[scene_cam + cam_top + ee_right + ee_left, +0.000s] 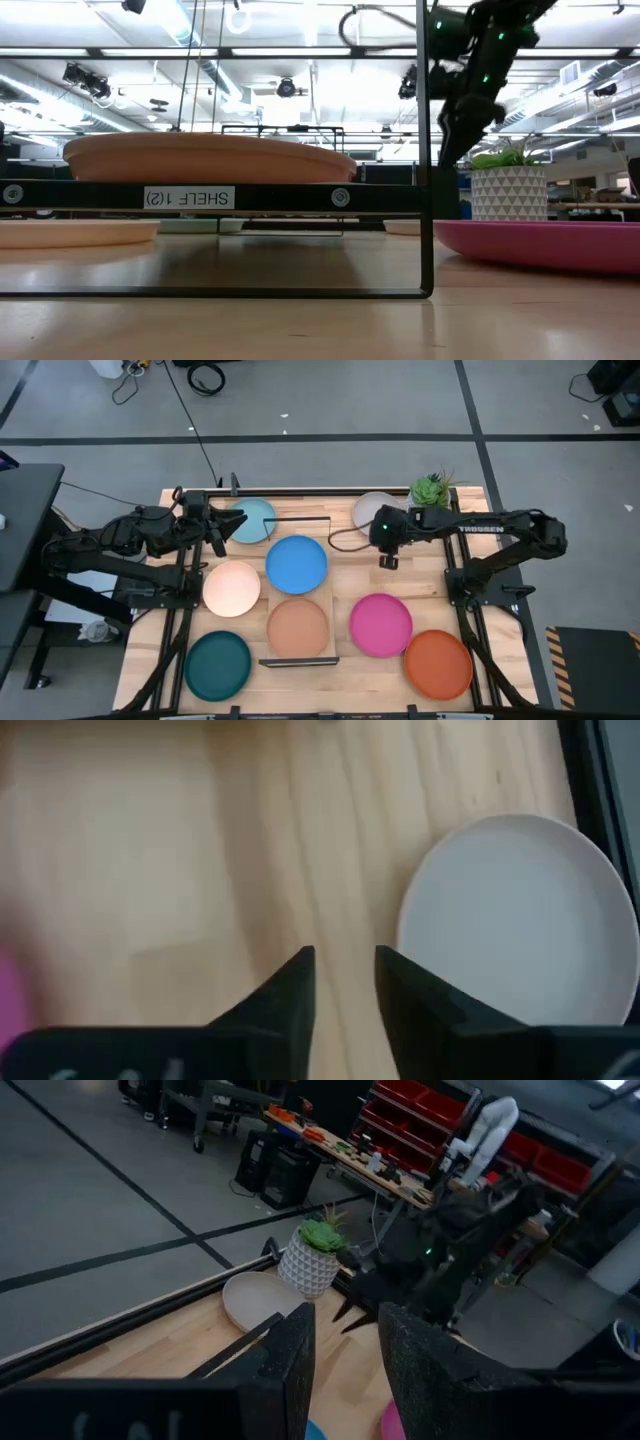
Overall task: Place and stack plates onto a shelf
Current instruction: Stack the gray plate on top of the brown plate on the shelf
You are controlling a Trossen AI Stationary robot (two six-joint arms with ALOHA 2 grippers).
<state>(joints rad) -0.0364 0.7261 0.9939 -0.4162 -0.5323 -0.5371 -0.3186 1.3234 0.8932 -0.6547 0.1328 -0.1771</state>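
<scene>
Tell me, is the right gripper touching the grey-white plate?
Apart. In the right wrist view, the right gripper is empty, bare tabletop between its fingertips; the grey-white plate lies beside.

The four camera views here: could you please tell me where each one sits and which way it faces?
High view: above the table, looking straight down; both arms show, left gripper, right gripper.
Low view: at tabletop height, looking level under the shelf; the right arm hangs in from above.
Left wrist view: on the left arm, facing across the table at the potted plant and the right arm.
Right wrist view: on the right arm, looking down at the grey-white plate.
Both wrist views share that plate.
</scene>
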